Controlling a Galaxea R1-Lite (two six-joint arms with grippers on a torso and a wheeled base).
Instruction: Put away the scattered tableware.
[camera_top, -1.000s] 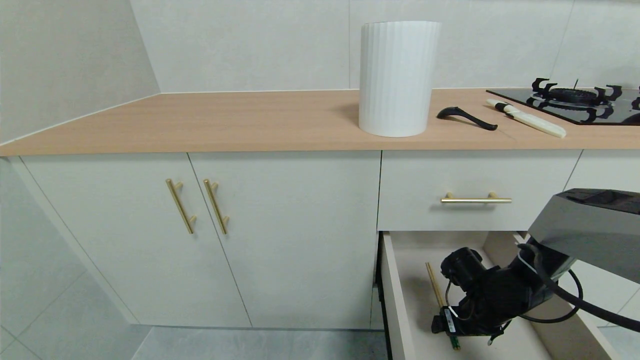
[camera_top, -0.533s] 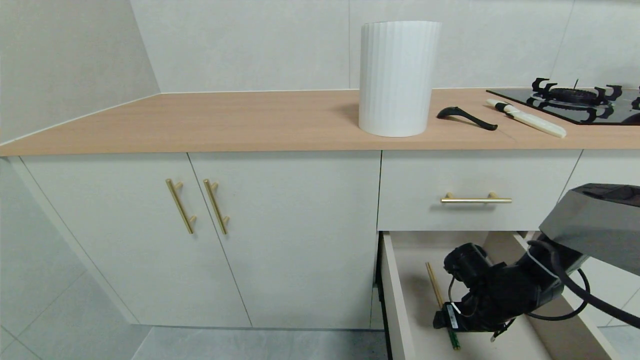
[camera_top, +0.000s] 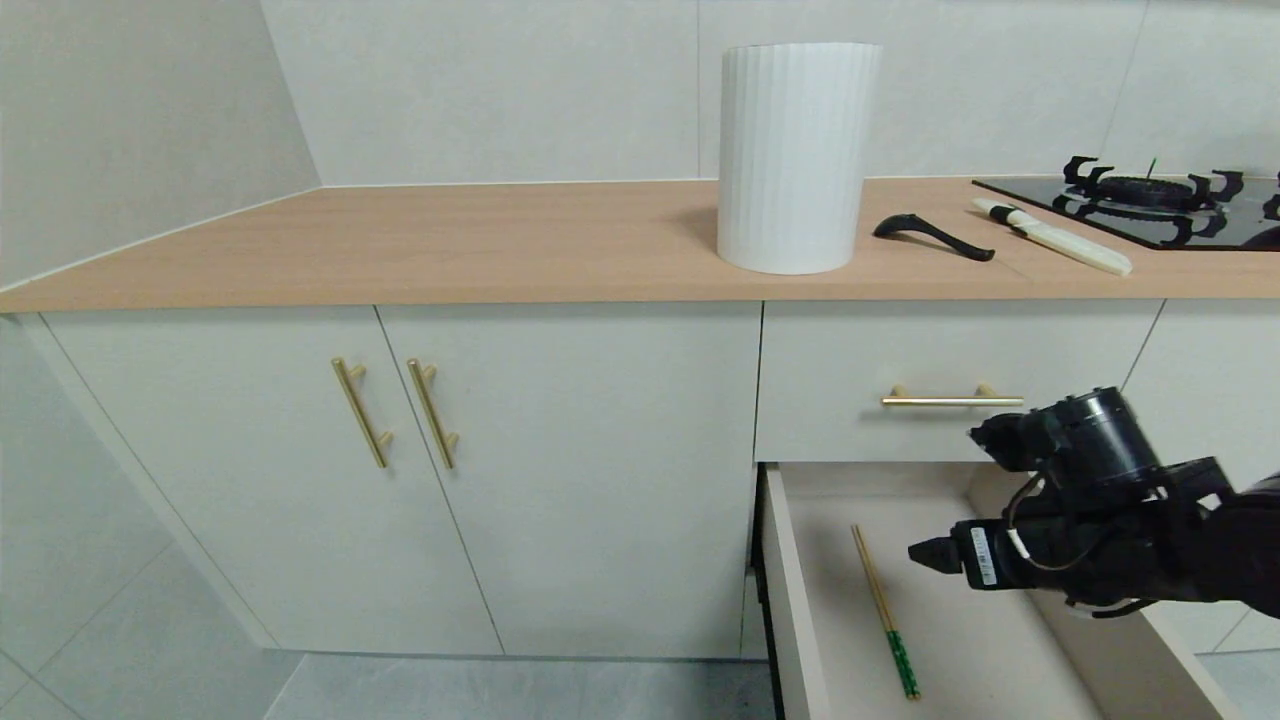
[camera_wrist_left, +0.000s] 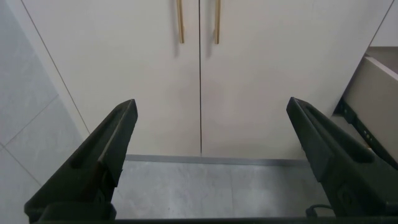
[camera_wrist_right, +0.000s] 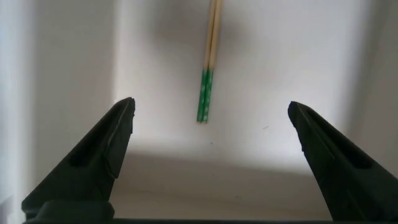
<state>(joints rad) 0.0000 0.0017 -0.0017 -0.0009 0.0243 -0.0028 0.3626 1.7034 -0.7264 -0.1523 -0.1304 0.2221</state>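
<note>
1. Chopsticks (camera_top: 885, 610): two, lying side by side and touching on the floor of the one open drawer (camera_top: 800, 600), close to its left wall.
2. On the worktop (camera_top: 450, 240) stand one white ribbed container (camera_top: 795, 155), one black spoon (camera_top: 932, 236) just to its right, and one pale knife (camera_top: 1055, 236) further right, beside the stove (camera_top: 1150, 205).
3. One closed drawer (camera_top: 950, 360) sits above the open one. Two cabinet doors (camera_top: 400, 470) to the left each carry one gold handle.
4. The right arm comes in from the right, and its gripper points steeply down. The right gripper (camera_top: 930, 555) hangs over the open drawer, to the right of the chopsticks and apart from them. Its fingers (camera_wrist_right: 112, 149) are spread wide and hold nothing.
5. The left gripper (camera_wrist_left: 211, 155) is low and faces the two cabinet doors. Its fingers are also wide apart and empty.
6. The chopsticks are pale wood with green near ends, which point toward the drawer's front.
</note>
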